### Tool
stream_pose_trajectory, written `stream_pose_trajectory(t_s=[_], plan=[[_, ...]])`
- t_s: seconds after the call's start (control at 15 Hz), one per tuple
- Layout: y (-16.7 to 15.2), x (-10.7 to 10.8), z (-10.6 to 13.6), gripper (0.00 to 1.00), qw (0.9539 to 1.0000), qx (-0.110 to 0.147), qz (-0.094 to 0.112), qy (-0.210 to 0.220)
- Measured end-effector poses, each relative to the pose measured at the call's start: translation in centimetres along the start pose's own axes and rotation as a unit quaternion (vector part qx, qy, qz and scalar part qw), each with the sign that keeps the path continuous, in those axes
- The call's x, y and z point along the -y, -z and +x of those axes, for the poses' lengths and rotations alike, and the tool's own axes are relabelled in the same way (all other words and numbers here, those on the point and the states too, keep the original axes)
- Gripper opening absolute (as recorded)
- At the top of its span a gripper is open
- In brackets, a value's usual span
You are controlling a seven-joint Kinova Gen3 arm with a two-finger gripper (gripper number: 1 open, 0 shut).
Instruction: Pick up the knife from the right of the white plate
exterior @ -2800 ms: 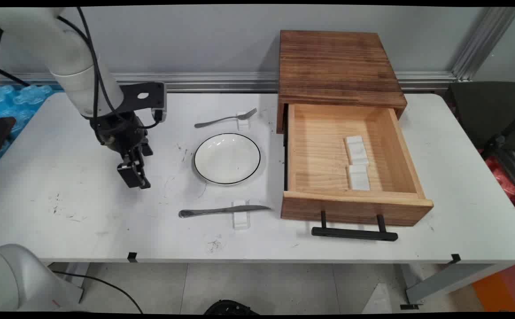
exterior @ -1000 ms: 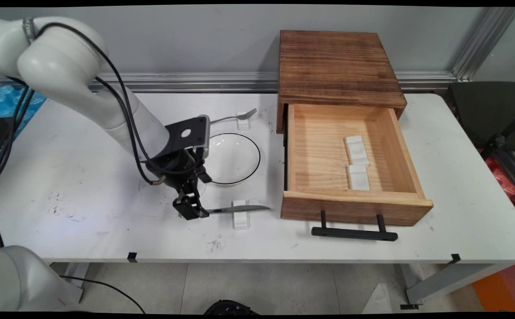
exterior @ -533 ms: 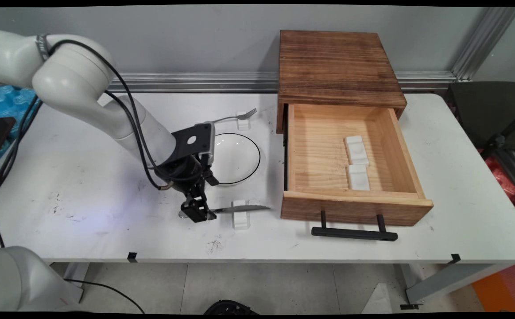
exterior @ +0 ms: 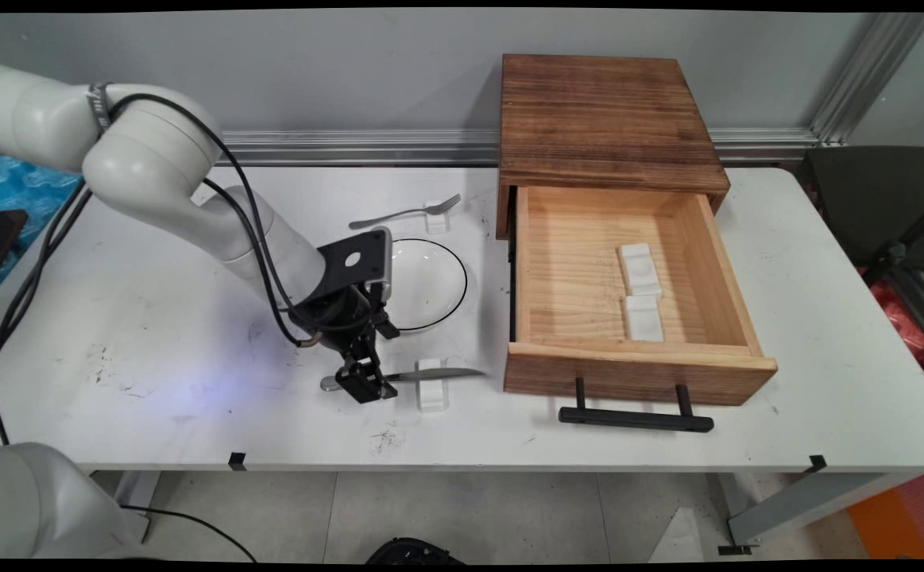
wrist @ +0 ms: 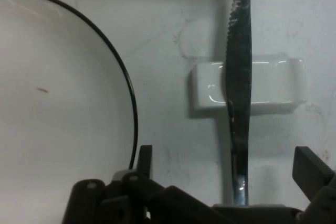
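Main view: gripper (exterior: pixel 365 387) low over the handle of the knife (exterior: pixel 430 374); knife lies across a small white rest (exterior: pixel 432 384) on the table (exterior: pixel 152 334); plate (exterior: pixel 426 284) just behind; fork (exterior: pixel 406 212) on its own rest further back; wooden drawer (exterior: pixel 636 278) open at right, two white rests (exterior: pixel 641 294) inside.

Hand view: fingers (wrist: pixel 311 167) spread, either side of the knife (wrist: pixel 239 87) handle, not pinching; rest (wrist: pixel 273 85) under the blade; plate (wrist: pixel 63 103) rim to the left.
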Motion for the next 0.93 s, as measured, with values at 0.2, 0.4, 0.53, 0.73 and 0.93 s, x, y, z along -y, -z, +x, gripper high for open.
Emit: stream_pose_trajectory(t_s=[0.2,0.4,0.53,0.73,0.93], plan=[[-0.5,0.1,-0.1,1.0,1.0,-0.001,-0.002,0.002],[-1.0,0.1,-0.2,1.0,1.0,-0.002,-0.004,0.005],[-1.1,0.1,-0.3,1.0,1.0,-0.002,-0.005,0.006],[-1.3,0.1,-0.3,0.0,0.9999,-0.002,-0.007,0.008],[-1.4,0.1,-0.4,0.0,0.9999,-0.002,-0.01,0.009]])
